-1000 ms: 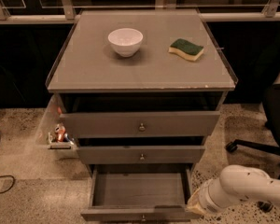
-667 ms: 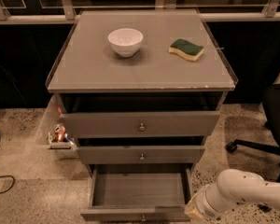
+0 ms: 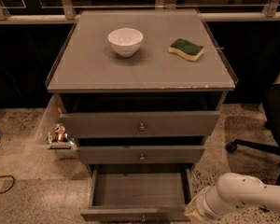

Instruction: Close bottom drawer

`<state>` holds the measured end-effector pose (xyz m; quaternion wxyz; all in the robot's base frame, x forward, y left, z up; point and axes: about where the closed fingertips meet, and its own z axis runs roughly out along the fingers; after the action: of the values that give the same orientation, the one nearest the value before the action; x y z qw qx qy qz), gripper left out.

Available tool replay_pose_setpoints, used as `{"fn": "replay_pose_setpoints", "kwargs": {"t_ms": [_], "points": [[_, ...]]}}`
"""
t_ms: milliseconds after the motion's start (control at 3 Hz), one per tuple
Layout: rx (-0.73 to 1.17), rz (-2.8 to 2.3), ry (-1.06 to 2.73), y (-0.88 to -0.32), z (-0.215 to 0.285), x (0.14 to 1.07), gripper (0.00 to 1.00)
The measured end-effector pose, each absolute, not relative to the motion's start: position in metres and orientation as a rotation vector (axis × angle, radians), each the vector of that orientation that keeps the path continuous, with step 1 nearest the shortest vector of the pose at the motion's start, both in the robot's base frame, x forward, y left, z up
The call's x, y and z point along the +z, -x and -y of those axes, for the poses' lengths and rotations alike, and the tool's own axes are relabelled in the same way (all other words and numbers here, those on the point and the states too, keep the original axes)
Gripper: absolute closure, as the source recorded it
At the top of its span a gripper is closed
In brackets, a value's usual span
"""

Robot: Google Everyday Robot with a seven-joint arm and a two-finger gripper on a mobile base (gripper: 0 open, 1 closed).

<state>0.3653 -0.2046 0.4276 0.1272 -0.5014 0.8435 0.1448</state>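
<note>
Since a second ago the white arm [image 3: 245, 197] has slid a little lower and leftward, so the gripper [image 3: 193, 213] now sits at the bottom of the view, just beside the right front corner of the bottom drawer [image 3: 139, 190]; that drawer has not shifted and stands pulled well out at the foot of the grey cabinet [image 3: 140, 73], its shallow tray showing only a grey floor; the middle drawer [image 3: 141, 154] and top drawer [image 3: 141, 123] above it each stand out slightly, with a dark gap over each front and their insides out of sight; a white bowl [image 3: 125, 41] stands on the cabinet top, its inside showing only white, well apart from a green and yellow sponge [image 3: 186, 49] to its right; a clear bin [image 3: 53, 146] hangs on the cabinet's left side and holds a red and white can [image 3: 60, 132] with other small items too dim to name; the lower edge cuts off part of the gripper's tip, so whether the gripper is open or closed cannot be told; a dark chair base [image 3: 252, 146] at the right is cut off by the frame
</note>
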Motion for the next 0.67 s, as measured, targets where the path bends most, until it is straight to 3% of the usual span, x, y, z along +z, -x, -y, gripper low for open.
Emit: {"fn": "replay_pose_setpoints", "kwargs": {"t_ms": [667], "points": [[0.459, -2.291, 1.257, -0.409, 0.226, 0.363, 1.0]]}}
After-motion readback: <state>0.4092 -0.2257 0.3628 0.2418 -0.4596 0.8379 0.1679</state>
